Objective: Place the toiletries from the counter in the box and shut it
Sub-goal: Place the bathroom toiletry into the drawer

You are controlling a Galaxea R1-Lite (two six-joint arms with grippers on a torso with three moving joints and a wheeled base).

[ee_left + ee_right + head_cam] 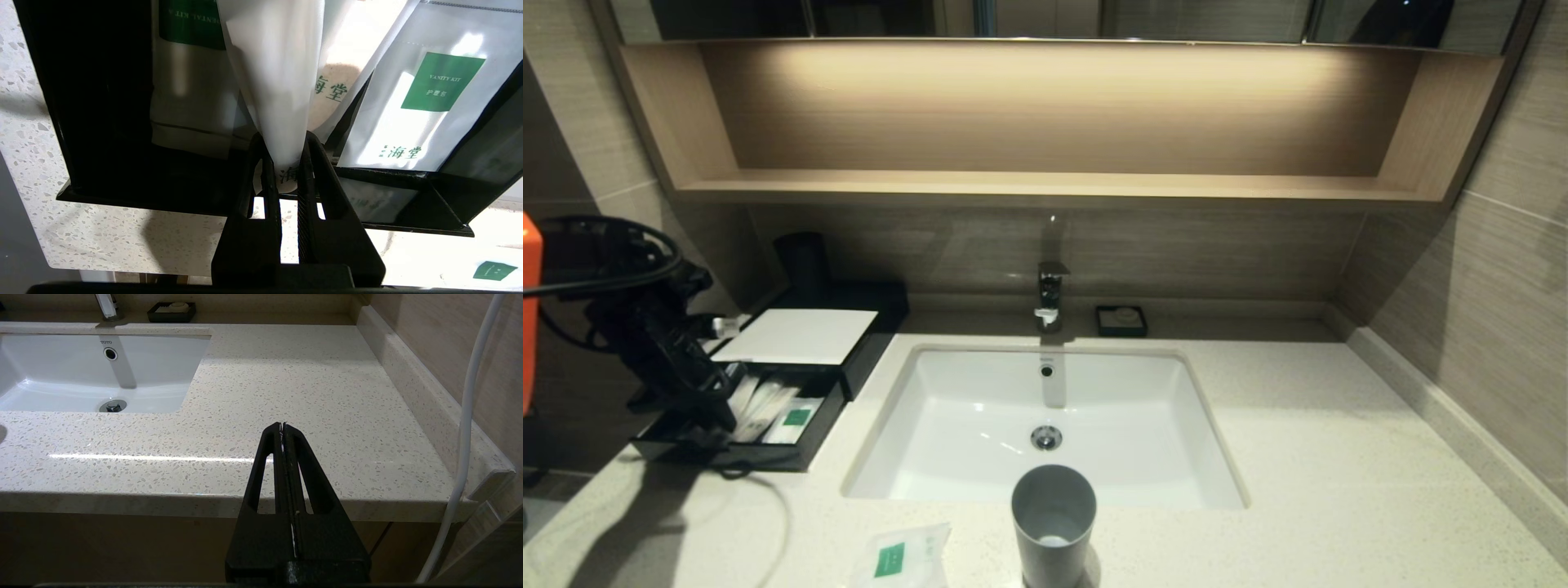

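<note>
Speckled cream stone makes up the table (1339, 457), and a white sink (980, 425) is sunk into its middle. A wooden shelf (1045, 186) runs along the wall above, with a tap (1049, 298) and a small black soap dish (1121, 321) at 12 o'clock from the sink. A grey cup (1054, 523) stands at the sink's 6 o'clock edge.

At 9 o'clock from the sink sits the black box (849, 359) with a white panel on top. Its drawer (739, 449) is pulled out. Several packets lie inside it.

The left end effector (288, 163) reaches down over the drawer's front edge. It is pinched tight on a long thin packet (278, 81), which points into the drawer.

One more packet (903, 557) lies on the table at 8 o'clock from the cup.

The right end effector (283, 430) hangs at the table's front edge, at 4 o'clock from the sink, its fingers pressed together with nothing between them.
</note>
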